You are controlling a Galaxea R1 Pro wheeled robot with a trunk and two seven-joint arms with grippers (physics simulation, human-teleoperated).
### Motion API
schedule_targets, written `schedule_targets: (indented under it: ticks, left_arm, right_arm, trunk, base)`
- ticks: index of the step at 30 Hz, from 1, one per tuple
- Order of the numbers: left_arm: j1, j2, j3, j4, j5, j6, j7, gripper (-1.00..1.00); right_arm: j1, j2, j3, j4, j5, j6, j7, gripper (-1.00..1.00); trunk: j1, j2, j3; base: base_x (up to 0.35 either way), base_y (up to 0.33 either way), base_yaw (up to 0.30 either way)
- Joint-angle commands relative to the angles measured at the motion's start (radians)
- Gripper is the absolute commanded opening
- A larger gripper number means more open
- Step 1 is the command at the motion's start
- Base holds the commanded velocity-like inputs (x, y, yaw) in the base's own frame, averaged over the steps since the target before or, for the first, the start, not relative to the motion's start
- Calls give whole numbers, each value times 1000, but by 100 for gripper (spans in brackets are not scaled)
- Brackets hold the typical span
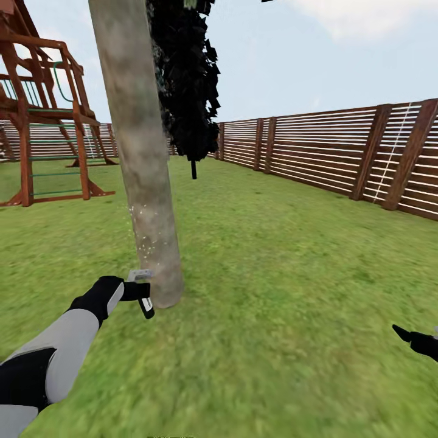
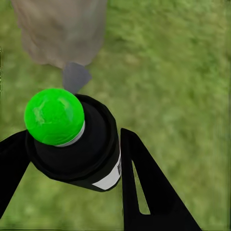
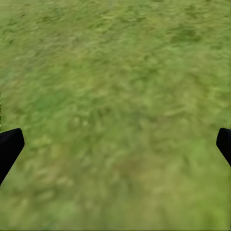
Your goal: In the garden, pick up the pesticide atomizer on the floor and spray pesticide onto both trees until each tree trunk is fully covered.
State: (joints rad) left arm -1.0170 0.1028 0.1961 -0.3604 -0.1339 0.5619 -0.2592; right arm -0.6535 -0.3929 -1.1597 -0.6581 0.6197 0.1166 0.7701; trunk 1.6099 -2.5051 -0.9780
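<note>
A thick grey-brown tree trunk (image 1: 143,170) rises from the lawn just ahead, left of centre, with pale specks on its lower bark. My left gripper (image 1: 137,292) is shut on the pesticide atomizer (image 1: 145,299), held close beside the trunk's base. In the left wrist view the atomizer (image 2: 77,144) is a black body with a round green cap. Its grey nozzle points at the tree trunk (image 2: 60,31), and a black finger (image 2: 144,183) sits on each side. My right gripper (image 1: 420,342) hangs low at the right edge. In the right wrist view the right gripper (image 3: 115,149) is open over bare grass.
A brown wooden play frame (image 1: 42,121) stands at the back left. A dark narrow conifer (image 1: 188,85) grows behind the trunk. A horizontal-slat fence (image 1: 340,152) runs along the right and far side. Open lawn (image 1: 274,274) spreads to the right of the trunk.
</note>
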Motion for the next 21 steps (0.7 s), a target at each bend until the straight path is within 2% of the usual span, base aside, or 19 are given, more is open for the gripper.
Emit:
schedule_targets:
  ticks: [1, 5, 8, 9, 11, 12, 14, 15, 17, 19, 21]
  left_arm:
    - [0, 0, 0, 5, 0, -2, 0, -100]
    - [0, 1, -2, 42, -4, -8, 1, -100]
    - [-3, 4, -3, 15, -7, 19, 2, -100]
    - [-4, 5, -3, -5, -7, 51, 2, -100]
    - [-8, 4, -4, -128, -7, 227, 2, -100]
    - [-9, 3, -5, -207, -7, 290, 2, -100]
    - [-9, 2, -10, -294, -9, 376, 2, -100]
    - [-9, 2, -21, -305, -16, 390, 3, -100]
    - [-10, 2, -75, -322, -73, 411, 2, -100]
    - [-10, 2, -89, -327, -92, 416, 2, -100]
    - [-13, 3, -92, -355, -97, 418, 2, -100]
  right_arm:
    - [0, 0, 0, 0, 0, 0, -1, 100]
    - [0, 0, 1, 0, 0, 0, -1, 100]
    - [0, 0, 2, 0, 0, 0, -2, 100]
    - [0, 0, 2, 1, 0, 0, -1, 100]
    - [0, 0, 2, 1, 1, 0, -1, 100]
    - [0, 0, 2, 1, 0, 0, -1, 100]
    - [0, 0, 2, 1, 0, 0, -1, 100]
    - [0, 0, 1, 0, 0, 0, -1, 100]
    - [0, 0, 1, 1, 0, 0, -1, 100]
    - [0, 0, 1, 1, 0, 0, -1, 100]
    - [0, 0, 2, 1, 0, 0, -1, 100]
  trunk:
    - [0, 0, 0]
    - [0, 0, 0]
    - [0, 0, 0]
    - [0, 0, 0]
    - [0, 0, 0]
    - [0, 0, 0]
    - [0, 0, 0]
    - [0, 0, 0]
    - [0, 0, 0]
    - [0, 0, 0]
    - [0, 0, 0]
  base:
    - [5, -270, 250]
    - [15, -109, 219]
    - [1, -8, 59]
    - [0, -2, 12]
    - [0, -1, 5]
    - [0, 0, 2]
    - [0, 0, 0]
    - [0, 0, 0]
    - [0, 0, 0]
    - [0, 0, 0]
    - [0, 0, 0]
